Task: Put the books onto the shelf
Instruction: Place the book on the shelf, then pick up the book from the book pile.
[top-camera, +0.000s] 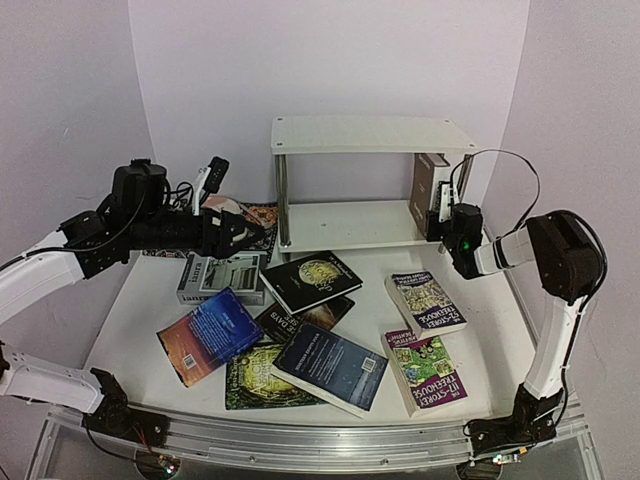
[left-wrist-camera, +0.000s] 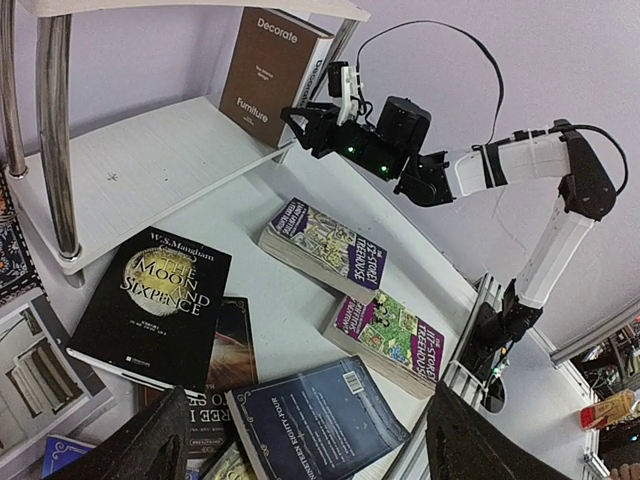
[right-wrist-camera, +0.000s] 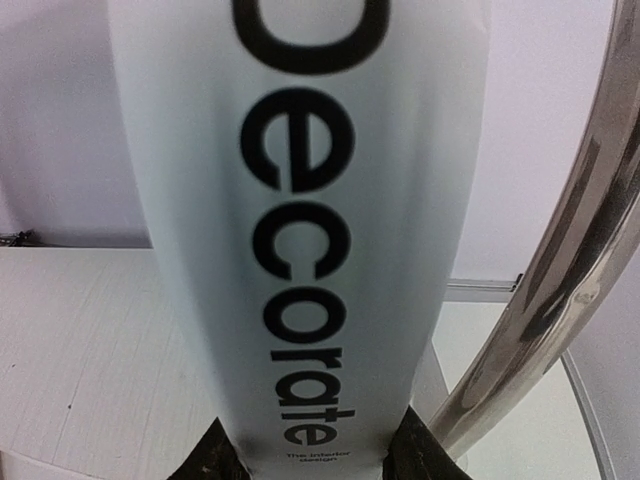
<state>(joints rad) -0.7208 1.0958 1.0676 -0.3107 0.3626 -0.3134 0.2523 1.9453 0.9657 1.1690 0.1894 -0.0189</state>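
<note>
Your right gripper (right-wrist-camera: 320, 455) is closed on the white-brown book (right-wrist-camera: 310, 200), one finger on each side of its spine near the bottom. The book stands upright on the lower tier of the shelf (top-camera: 350, 225) at the right end, cover facing left, with a chrome leg (right-wrist-camera: 540, 300) just to its right in the wrist view. From above, the gripper sits at the front edge of that tier, with the arm reaching in from the right.

Your left gripper (left-wrist-camera: 310, 455) is spread wide and holds nothing. It hangs above the left side of the table (top-camera: 150, 290), over the grey book (top-camera: 222, 275) and near the patterned mat (top-camera: 255, 215).

The rest of the books lie flat on the table in front of the shelf:
- The black book (top-camera: 310, 280) is nearest the shelf, resting partly on another dark one (top-camera: 300, 318).
- The two purple paperbacks (top-camera: 427, 300) lie to the right, one behind the other and touching.
- The dark blue book (top-camera: 330, 365) is at the front centre, overlapping the green book (top-camera: 262, 378).
- The orange-blue book (top-camera: 210, 335) is at the front left, just in front of the grey book.

The shelf's top tier carries no book.
</note>
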